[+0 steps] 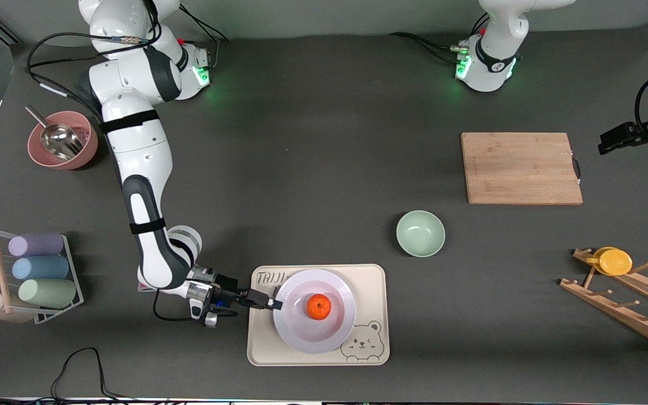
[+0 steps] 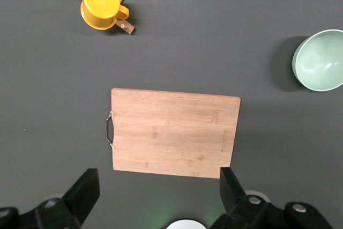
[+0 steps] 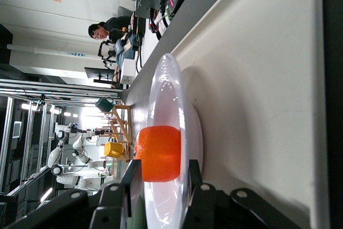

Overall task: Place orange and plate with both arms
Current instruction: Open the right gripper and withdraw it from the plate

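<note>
The orange (image 1: 319,306) sits in the middle of the pale plate (image 1: 313,332). The plate lies flat on the beige bear tray (image 1: 369,281) near the front camera. My right gripper (image 1: 275,304) is level with the plate's rim on the side toward the right arm's end. In the right wrist view its fingers (image 3: 133,172) stand one above and one below the rim of the plate (image 3: 170,95), apart from it, with the orange (image 3: 158,153) between them farther off. My left gripper (image 1: 604,145) waits, open and empty (image 2: 159,186), high at the left arm's end of the table.
A wooden cutting board (image 1: 521,167) (image 2: 174,132) and a mint-green bowl (image 1: 420,233) (image 2: 320,60) lie toward the left arm's end. A yellow cup (image 1: 615,261) hangs on a wooden rack. A pink bowl with a scoop (image 1: 63,139) and a cup rack (image 1: 37,270) stand at the right arm's end.
</note>
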Robot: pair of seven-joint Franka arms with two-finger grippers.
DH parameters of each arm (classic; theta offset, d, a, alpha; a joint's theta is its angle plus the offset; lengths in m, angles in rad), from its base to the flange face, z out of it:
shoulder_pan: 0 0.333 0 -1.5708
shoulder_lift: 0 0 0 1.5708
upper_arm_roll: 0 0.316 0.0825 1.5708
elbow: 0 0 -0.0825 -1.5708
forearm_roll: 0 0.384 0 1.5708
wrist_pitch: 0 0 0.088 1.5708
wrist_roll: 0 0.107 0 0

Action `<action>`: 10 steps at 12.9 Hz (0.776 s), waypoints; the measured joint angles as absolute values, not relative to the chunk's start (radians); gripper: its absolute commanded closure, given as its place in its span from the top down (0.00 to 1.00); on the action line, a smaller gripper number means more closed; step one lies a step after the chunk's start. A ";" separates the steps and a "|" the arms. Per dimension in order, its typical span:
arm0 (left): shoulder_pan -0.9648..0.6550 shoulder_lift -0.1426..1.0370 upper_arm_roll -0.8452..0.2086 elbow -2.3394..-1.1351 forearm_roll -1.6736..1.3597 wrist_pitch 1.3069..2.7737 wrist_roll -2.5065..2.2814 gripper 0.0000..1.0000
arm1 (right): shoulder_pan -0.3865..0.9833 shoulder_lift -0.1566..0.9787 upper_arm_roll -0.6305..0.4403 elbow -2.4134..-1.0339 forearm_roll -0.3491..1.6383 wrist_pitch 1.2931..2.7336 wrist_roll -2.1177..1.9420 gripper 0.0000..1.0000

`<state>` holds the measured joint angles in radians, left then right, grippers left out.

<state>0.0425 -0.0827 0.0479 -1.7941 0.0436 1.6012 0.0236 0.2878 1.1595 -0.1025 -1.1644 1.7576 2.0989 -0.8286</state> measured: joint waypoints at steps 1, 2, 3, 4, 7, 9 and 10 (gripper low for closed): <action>0.043 -0.083 0.048 -1.797 0.044 1.608 0.024 1.00 | 0.288 1.159 -0.105 -1.164 1.755 2.099 -0.829 0.43; 0.043 -0.083 0.048 -1.798 0.044 1.611 0.024 1.00 | 0.287 1.159 -0.108 -1.164 1.746 2.099 -0.827 0.43; 0.043 -0.083 0.048 -1.799 0.044 1.611 0.024 1.00 | 0.287 1.157 -0.115 -1.162 1.725 2.099 -0.820 0.43; 0.043 -0.083 0.048 -1.800 0.044 1.611 0.024 1.00 | 0.285 1.153 -0.126 -1.161 1.690 2.099 -0.795 0.44; 0.043 -0.083 0.046 -1.804 0.044 1.617 0.024 1.00 | 0.270 1.133 -0.154 -1.152 1.544 2.099 -0.674 0.45; 0.043 -0.085 0.040 -1.821 0.044 1.628 0.024 1.00 | 0.253 1.098 -0.167 -1.150 1.411 2.098 -0.559 0.46; 0.043 -0.087 0.038 -1.830 0.044 1.633 0.024 1.00 | 0.246 1.072 -0.169 -1.150 1.334 2.094 -0.492 0.50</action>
<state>0.0429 -0.0874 0.0380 -1.8301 0.0436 1.6331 0.0237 0.2459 1.0715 -0.1692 -1.1502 1.3336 2.0945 -0.4924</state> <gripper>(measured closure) 0.000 0.542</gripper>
